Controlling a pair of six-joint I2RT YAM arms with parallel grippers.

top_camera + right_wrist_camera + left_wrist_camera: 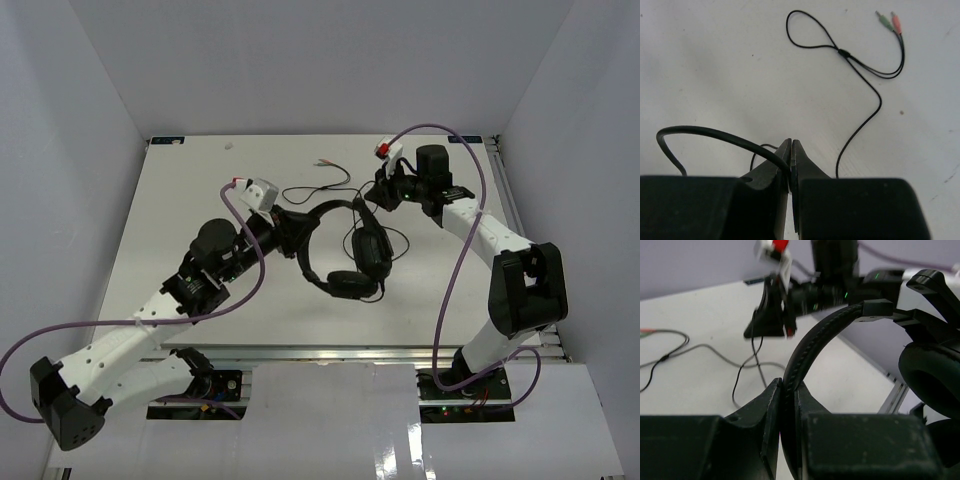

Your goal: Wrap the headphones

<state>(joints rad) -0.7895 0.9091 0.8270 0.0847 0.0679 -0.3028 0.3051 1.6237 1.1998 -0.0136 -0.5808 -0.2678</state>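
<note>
The black headphones (pixel 348 284) hang just over the middle of the white table (pixel 200 200), earcups low and headband (pixel 815 340) arching up. My left gripper (pixel 298 235) is shut on the headband, which runs between its fingertips (pixel 789 387) in the left wrist view. One earcup (pixel 932 375) shows at the right of that view. My right gripper (pixel 378 195) sits beyond the headset and is shut (pixel 791 145) on the thin black cable (pixel 715 132), which curves off to the left. The rest of the cable (pixel 865 120) lies in loops on the table, ending in pink and green plugs (pixel 890 22).
Thick purple arm cables (pixel 455 270) loop beside both arms. White walls close in the table on three sides. A metal rail (pixel 505 190) runs along the right edge. The loose cable and plugs (pixel 322 162) lie at the far middle.
</note>
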